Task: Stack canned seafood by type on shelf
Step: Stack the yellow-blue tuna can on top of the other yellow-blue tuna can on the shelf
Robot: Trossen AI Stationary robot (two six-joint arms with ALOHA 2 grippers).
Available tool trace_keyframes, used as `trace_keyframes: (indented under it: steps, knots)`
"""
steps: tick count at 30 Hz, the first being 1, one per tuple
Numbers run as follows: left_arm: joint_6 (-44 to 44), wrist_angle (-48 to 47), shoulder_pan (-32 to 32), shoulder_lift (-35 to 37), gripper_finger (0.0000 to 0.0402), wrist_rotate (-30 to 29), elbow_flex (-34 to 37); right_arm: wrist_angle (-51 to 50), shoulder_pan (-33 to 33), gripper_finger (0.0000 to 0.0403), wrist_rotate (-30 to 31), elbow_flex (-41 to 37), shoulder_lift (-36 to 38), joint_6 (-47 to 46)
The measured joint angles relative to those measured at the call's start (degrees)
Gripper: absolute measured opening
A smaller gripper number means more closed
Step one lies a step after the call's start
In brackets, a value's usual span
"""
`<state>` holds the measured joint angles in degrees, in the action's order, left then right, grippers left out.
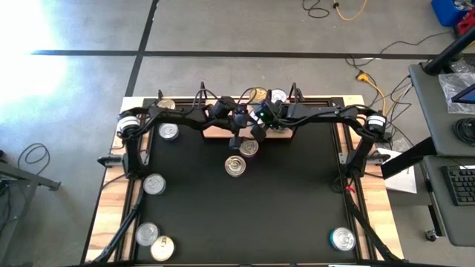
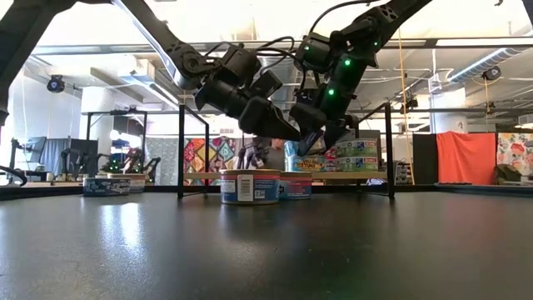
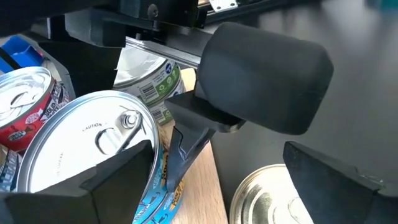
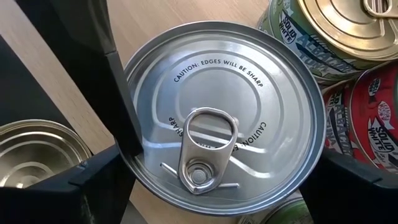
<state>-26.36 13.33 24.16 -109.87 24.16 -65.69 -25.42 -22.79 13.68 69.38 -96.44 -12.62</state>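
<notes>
Both arms reach inward, wrists nearly meeting.
The left gripper [image 1: 236,139] and right gripper [image 1: 258,132] angle downward side by side, fingers [image 4: 93,180] on each spread wide.

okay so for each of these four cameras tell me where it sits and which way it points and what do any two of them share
High view: above the table, facing straight down; both arms meet at the shelf.
Low view: at table-top height, facing level across to the shelf; both arms come in from above.
Left wrist view: on the left arm, looking past the left gripper at a silver-lidded tin.
Right wrist view: on the right arm, looking past the right gripper, which straddles a silver-lidded tin.
Shared: both wrist views show the shelf's light wood.
</notes>
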Motion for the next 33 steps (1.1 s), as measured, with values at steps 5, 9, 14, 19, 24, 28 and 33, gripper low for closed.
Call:
trace_keyframes:
  steps: [5, 9, 14, 19, 24, 28, 33]
  knots:
    - [0.6, 0.1, 0.0, 0.8, 0.0364, 0.4, 0.2, 0.4, 0.0, 0.0369, -0.6, 0.0, 0.0, 0.7]
    - [0.9, 0.9, -0.2, 0.3, 0.0367, 1.4, -0.2, 0.7, 0.0, 0.0369, -0.7, 0.0, 0.0, 0.8]
    - [2.0, 2.6, -0.9, -1.1, 0.0367, 1.8, -0.9, 0.4, 0.0, 0.0369, -0.4, 0.0, -0.1, 1.5]
    - [2.8, 3.4, -0.6, -1.1, 0.0367, 0.8, -0.9, 0.7, 0.0, 0.0369, -0.3, 0.0, -0.2, 1.0]
    - [3.7, 3.3, -0.4, -0.2, 0.0367, 0.7, -1.3, 0.9, 0.0, 0.0369, -0.7, 0.0, -0.2, 0.8]
    - [3.5, 3.3, -0.4, 0.1, 0.0367, 0.6, -2.3, 0.7, 0.0, 0.0369, -1.3, 0.0, -0.2, 2.1]
    - [5.1, 6.1, -0.3, -3.6, 0.0367, 3.0, -4.6, -0.3, -0.1, 0.0369, -0.8, 0.0, -0.1, 4.9]
